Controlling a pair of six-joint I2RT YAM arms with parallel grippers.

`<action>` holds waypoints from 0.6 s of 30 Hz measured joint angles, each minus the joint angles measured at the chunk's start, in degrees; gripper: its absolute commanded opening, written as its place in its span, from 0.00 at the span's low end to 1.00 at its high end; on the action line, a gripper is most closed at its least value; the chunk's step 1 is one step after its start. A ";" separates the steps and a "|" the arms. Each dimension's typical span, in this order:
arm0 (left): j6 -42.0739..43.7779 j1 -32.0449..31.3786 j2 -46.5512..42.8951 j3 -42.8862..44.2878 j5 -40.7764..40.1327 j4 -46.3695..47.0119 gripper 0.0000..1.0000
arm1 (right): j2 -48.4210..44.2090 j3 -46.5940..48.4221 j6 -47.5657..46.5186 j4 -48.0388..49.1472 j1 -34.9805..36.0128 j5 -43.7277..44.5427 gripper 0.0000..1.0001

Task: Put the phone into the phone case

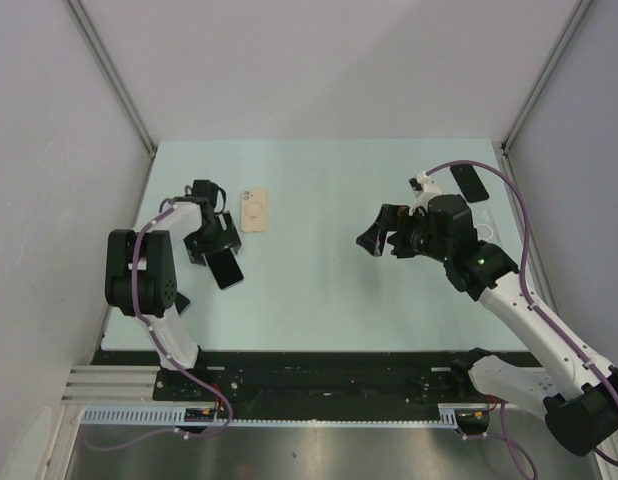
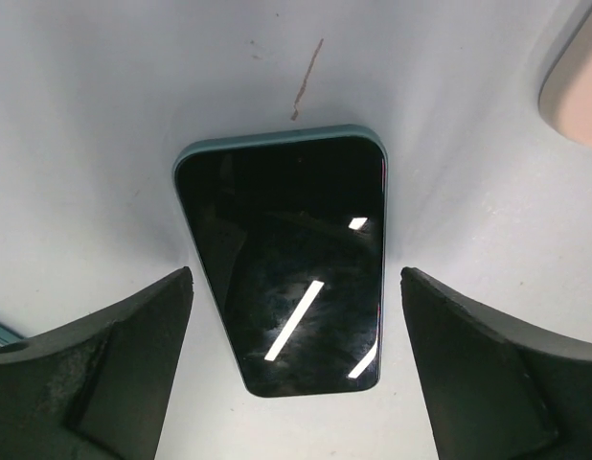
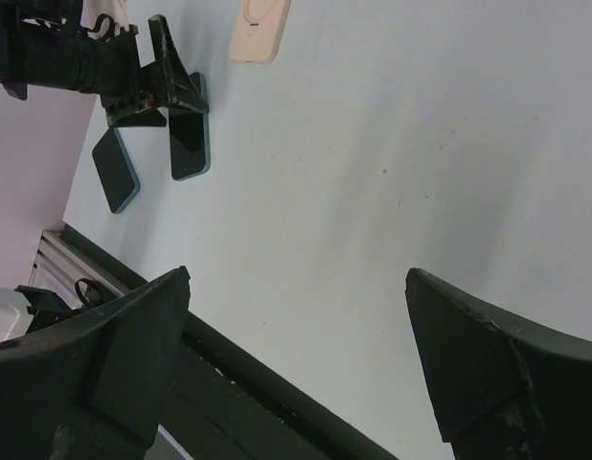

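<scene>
Phone: You have a dark-screened phone with a teal rim lying flat, screen up, on the pale worktop, right under the left arm's wrist camera.
Left tool: The left tool is spread wide, 1 finger on each side of that phone. Neither finger touches it, as far as the wrist view shows.
Right tool: The right tool is spread too, holds nothing, and hangs over bare worktop, well apart from the phone.
Case: The cream rounded-rectangle phone case lies flat just beyond the left tool, near the phone but apart from it. A ring mark shows on its upper face. The open side faces down.
Progress: By my reading you are at the very start. The phone is not gripped or lifted, and the case has nothing in it.
Left to do: Pinch the phone, carry it over to the case, line it up and press it in. The case needs turning over first.
Nearby: A second teal-rimmed phone lies just beside the left tool on the near side. A black phone sits at the far right, behind the right arm.
In the way: Nothing lies between phone and case. The second phone is close enough to be nudged, or mistaken for the target.
</scene>
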 measured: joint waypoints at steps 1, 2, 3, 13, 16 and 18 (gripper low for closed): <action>0.00 -0.17 0.42 0.09 -0.02 0.00 0.89 | -0.11 0.00 0.00 0.00 0.00 0.00 1.00; 0.02 -0.33 0.85 0.13 -0.02 0.00 0.88 | -0.17 0.00 0.00 0.00 -0.02 0.00 1.00; 0.02 -0.52 1.42 0.13 -0.02 -0.07 0.87 | -0.22 0.00 -0.02 -0.02 0.00 0.00 1.00; 0.04 -1.01 2.32 0.61 0.26 -0.63 0.71 | -0.22 -2.10 0.74 0.37 0.33 0.00 0.98; 0.07 -1.97 1.84 0.11 0.46 -0.26 0.67 | 0.00 -4.09 2.01 2.38 0.83 -0.57 0.96; 0.00 -3.32 0.31 -1.75 1.68 0.94 0.66 | 0.35 -6.54 3.52 5.46 1.49 -1.70 0.95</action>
